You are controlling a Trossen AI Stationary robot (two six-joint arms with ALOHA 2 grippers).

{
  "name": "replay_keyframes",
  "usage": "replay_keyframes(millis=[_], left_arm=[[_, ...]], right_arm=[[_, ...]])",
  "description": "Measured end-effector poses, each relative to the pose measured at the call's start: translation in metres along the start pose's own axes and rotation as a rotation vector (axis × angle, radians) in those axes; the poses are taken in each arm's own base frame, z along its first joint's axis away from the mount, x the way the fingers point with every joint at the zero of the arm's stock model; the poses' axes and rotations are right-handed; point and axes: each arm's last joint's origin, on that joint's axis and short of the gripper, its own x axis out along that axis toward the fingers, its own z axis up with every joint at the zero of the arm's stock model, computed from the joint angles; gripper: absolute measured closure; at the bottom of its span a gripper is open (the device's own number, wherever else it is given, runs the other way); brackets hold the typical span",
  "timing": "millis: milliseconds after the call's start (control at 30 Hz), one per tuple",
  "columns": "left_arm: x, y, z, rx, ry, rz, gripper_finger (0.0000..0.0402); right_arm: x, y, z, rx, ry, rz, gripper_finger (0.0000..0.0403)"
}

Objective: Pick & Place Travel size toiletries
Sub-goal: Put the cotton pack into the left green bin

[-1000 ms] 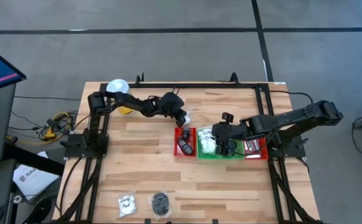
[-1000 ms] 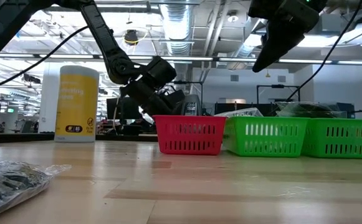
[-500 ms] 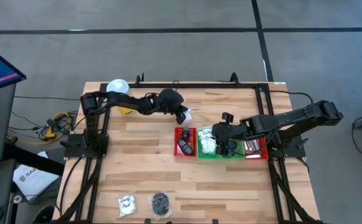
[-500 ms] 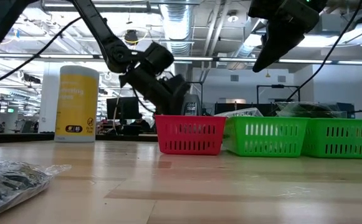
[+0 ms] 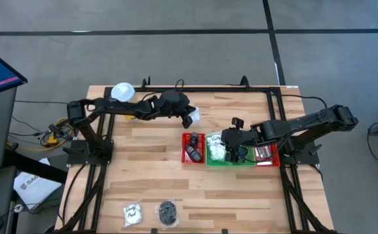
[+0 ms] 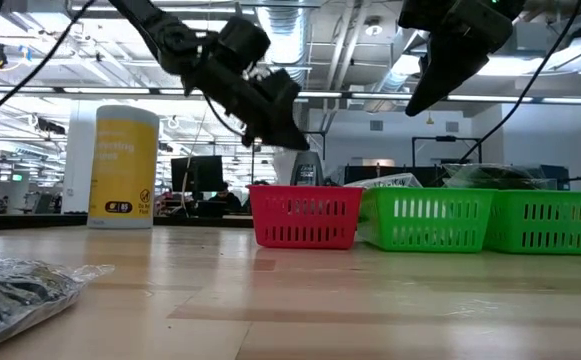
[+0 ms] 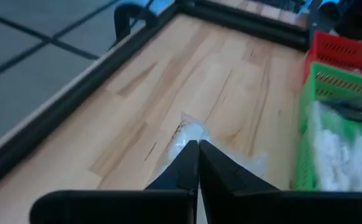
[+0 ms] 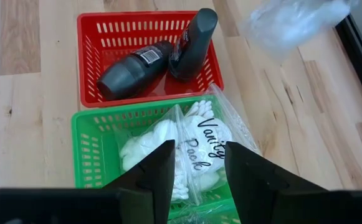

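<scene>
The left gripper (image 5: 190,117) hangs above the counter (image 5: 149,169) just behind the red tray (image 5: 193,148), jaws shut on a clear sachet (image 7: 190,134); the right gripper (image 5: 235,151) hovers over the green tray (image 5: 209,160) beside it, jaws partly open, holding nothing.

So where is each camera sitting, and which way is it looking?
High view: above the wooden table, looking straight down; both dark arms show.
Low view: at tabletop height, looking across at the red plastic basket; arms come from above.
Left wrist view: on the left arm; its shut left pincer holds a clear crinkly bag.
Right wrist view: on the right arm; its open right pincer hangs over a green plastic basket.
Shared: all four show the red basket.
</scene>
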Motion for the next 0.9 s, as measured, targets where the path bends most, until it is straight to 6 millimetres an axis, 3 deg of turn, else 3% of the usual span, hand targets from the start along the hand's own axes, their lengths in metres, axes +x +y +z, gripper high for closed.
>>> replay_keyframes(millis=[333, 633, 900], left_arm=[[-0.029, -0.038, 0.019, 0.06, -0.094, -0.013, 0.0401], [-0.041, -0.076, 0.015, 0.129, -0.118, 0.006, 0.0401], [-0.05, -0.096, 0.014, 0.176, -0.148, 0.045, 0.0401]], right_arm=[[0.0, 0.0, 0.002, 0.033, -0.016, 0.004, 0.0274], [-0.001, 0.002, 0.012, 0.069, -0.121, 0.027, 0.0274], [-0.002, 0.002, 0.022, 0.113, -0.209, 0.042, 0.0273]])
